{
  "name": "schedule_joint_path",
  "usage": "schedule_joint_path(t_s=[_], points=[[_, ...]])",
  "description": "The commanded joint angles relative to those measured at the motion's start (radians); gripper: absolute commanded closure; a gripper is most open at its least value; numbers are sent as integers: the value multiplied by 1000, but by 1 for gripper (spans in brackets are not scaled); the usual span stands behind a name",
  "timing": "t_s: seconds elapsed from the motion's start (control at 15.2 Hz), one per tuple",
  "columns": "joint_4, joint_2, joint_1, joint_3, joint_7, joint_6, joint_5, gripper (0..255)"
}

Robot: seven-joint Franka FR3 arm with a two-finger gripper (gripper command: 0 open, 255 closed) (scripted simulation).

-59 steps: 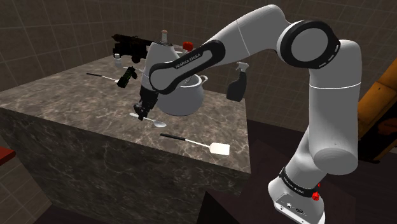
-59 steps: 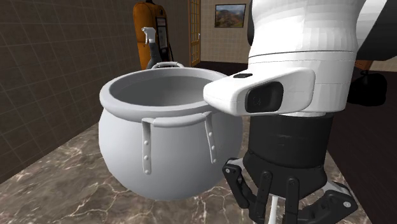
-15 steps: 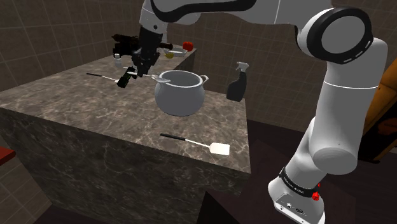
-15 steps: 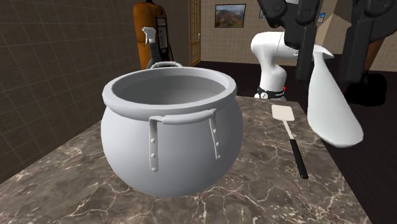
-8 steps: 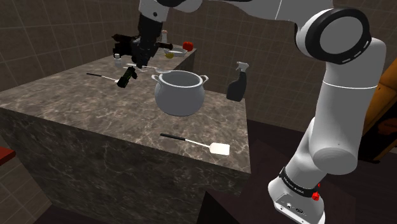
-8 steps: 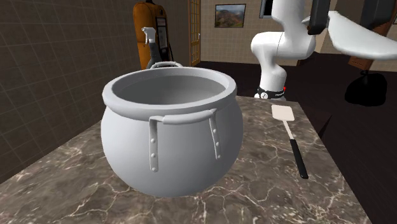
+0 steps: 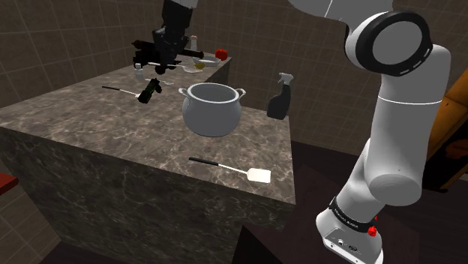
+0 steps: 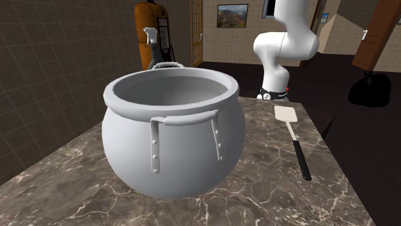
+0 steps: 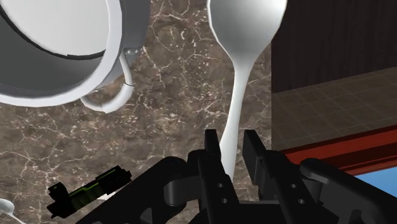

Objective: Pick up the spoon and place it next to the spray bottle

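Shoulder view: a dark brown marbled counter (image 7: 90, 127) stands in a tiled room. It bears a pale pot (image 7: 213, 110), a dark spray bottle (image 7: 280, 97) just past the pot toward that view's right, and a spatula (image 7: 234, 169) near the front edge. The gripper (image 7: 166, 58) hangs above the counter's far end, well apart from the bottle, against dark clutter (image 7: 150, 52) that is hard to tell apart. In the wrist view its fingers (image 9: 213, 149) are clamped on the handle of the white spoon (image 9: 245, 28). The spoon is held in the air over the counter beside the pot's handle, its bowl cut off by the frame. In the second exterior view the bottle is mostly hidden behind the pot and the arm (image 8: 286, 38) is cut off overhead.
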Motion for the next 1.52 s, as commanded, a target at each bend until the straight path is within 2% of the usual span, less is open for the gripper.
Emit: schedule_joint_path(t_s=[0.0, 0.2, 0.46, 0.73, 1.06, 1.45], points=[[60, 20, 4, 0, 5, -40, -5, 255], [133, 42, 9, 1, 11, -92, -11, 255], [-105, -131, -57, -17, -66, -30, 43, 255], [-281, -272, -106, -48, -148, -3, 88, 255], [-449, -420, -152, -102, -254, 2, 126, 255], [-598, -567, -198, -181, -378, -18, 142, 255]])
